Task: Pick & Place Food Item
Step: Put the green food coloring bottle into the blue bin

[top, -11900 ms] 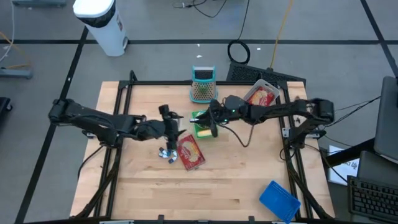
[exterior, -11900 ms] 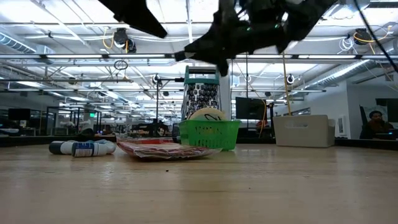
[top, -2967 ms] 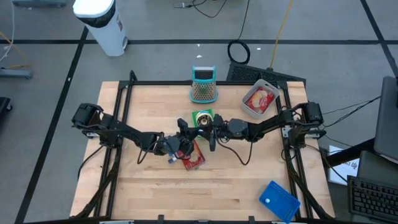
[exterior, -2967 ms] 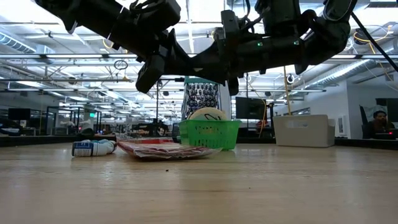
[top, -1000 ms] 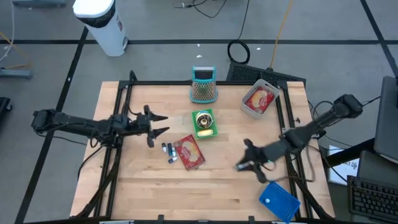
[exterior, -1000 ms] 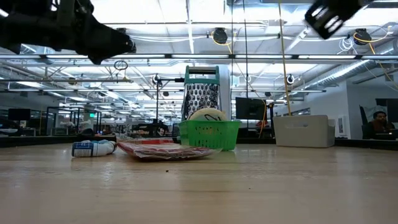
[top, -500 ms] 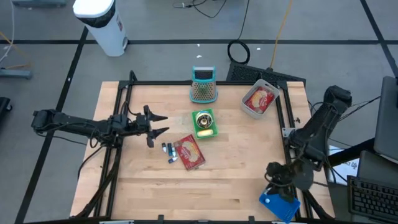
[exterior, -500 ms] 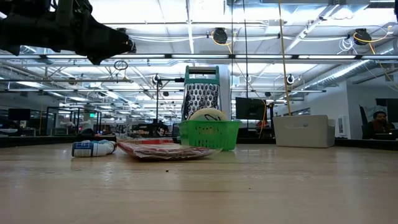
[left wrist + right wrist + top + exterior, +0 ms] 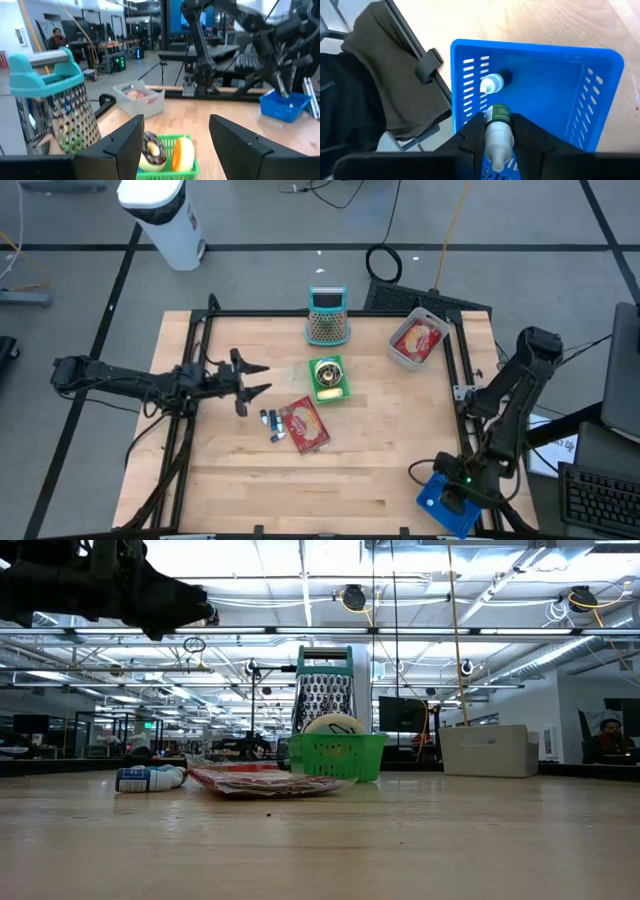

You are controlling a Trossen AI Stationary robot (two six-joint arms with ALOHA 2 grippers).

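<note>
My right gripper (image 9: 497, 131) hangs over the blue basket (image 9: 450, 506) at the table's near right corner, shut on a small white bottle with a green band (image 9: 497, 131). Another small bottle (image 9: 493, 83) lies on the floor of the blue basket (image 9: 545, 85). My left gripper (image 9: 252, 379) stands open and level over the table's left half, with nothing between its fingers. It points toward the green basket (image 9: 328, 378), which holds a donut (image 9: 152, 150) and a yellow piece (image 9: 183, 152). A red packet (image 9: 306, 426) lies flat near the table's middle. My right gripper pinches the bottle's white part (image 9: 496, 139) between its two fingers. The green-banded end (image 9: 498, 114) sticks out past the fingertips, along the fingers. They slant down from above, and the bottle hangs clear over the inside of the blue basket.
A teal-topped grater (image 9: 326, 317) stands at the far edge, and a pale bin (image 9: 417, 340) holding a red packet sits at the far right. Small bottles (image 9: 270, 423) lie beside the red packet. Black frame rails (image 9: 190, 380) run along the table's sides.
My right gripper has swung from above the table's right half toward the near right corner, sunk, and rolled about its own axis. It now hangs over the blue basket with the bottle.
</note>
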